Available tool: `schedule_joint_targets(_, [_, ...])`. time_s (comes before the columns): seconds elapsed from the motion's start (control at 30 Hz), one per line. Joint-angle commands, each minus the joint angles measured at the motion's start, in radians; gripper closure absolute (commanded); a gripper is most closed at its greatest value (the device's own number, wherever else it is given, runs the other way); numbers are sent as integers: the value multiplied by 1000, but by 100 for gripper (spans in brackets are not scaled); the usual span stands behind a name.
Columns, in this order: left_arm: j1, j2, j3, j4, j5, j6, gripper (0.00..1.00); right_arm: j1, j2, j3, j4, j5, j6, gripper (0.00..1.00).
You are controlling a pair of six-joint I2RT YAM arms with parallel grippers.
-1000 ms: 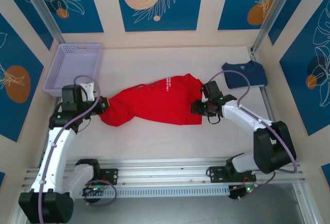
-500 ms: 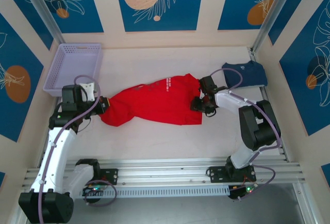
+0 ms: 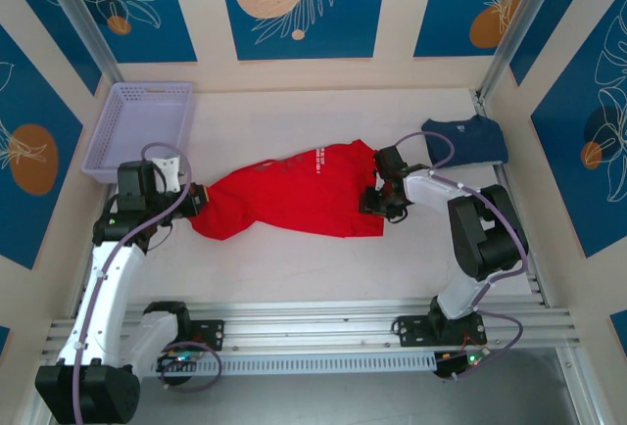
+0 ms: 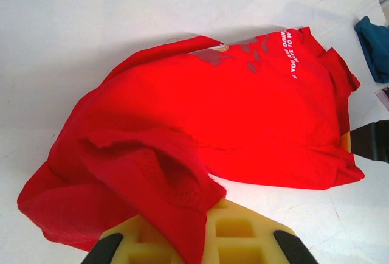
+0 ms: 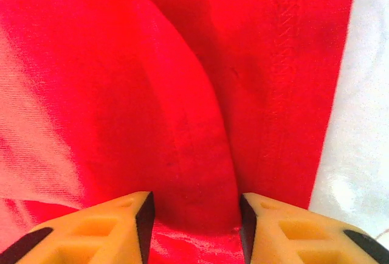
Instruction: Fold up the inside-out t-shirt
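The inside-out t-shirt (image 3: 294,195) is bright red and lies bunched across the middle of the table, with white lettering near its far edge. My left gripper (image 3: 196,200) is shut on the shirt's left end; in the left wrist view the red cloth (image 4: 243,112) drapes down between the yellow fingers of the gripper (image 4: 200,230). My right gripper (image 3: 377,200) sits on the shirt's right edge. In the right wrist view its jaws (image 5: 196,215) stand apart, with a raised fold of red cloth (image 5: 182,93) between the yellow fingertips (image 5: 130,212).
A folded navy t-shirt (image 3: 465,141) lies at the back right, just behind the right arm, and also shows as a blue patch (image 4: 374,39) in the left wrist view. A lavender basket (image 3: 152,86) stands at the back left. Bare white table lies in front of the shirt.
The right gripper has shifted slightly left onto the shirt's right edge, its arm has drawn in, and its jaws have narrowed around a fold. The left arm has not moved.
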Motion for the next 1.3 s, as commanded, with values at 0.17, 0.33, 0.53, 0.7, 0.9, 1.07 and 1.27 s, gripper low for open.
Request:
schedule_joint_targets(0.17, [10, -19, 21, 1, 9, 22, 100, 14, -1, 25, -8, -19, -3, 71])
schedule_joint_targets(0.33, [10, -21, 20, -1, 6, 22, 100, 18, -21, 24, -10, -12, -6, 83])
schedule_joint_targets(0.53, [10, -25, 24, 0, -16, 8, 100, 16, -125, 28, -43, 20, -19, 95])
schedule_joint_targets(0.7, [11, -28, 73, -10, -98, -44, 100, -28, -328, 101, -85, 54, -42, 100])
schedule_joint_targets(0.9, [11, 19, 251, 57, -145, -164, 100, -112, -477, 284, -53, 13, -35, 100])
schedule_joint_targets(1.07, [13, 81, 581, -8, -249, -113, 100, -140, -506, 515, -130, 35, -86, 100])
schedule_joint_targets(1.27, [13, 89, 980, -88, -362, 0, 100, -195, -664, 693, -164, 71, -112, 100])
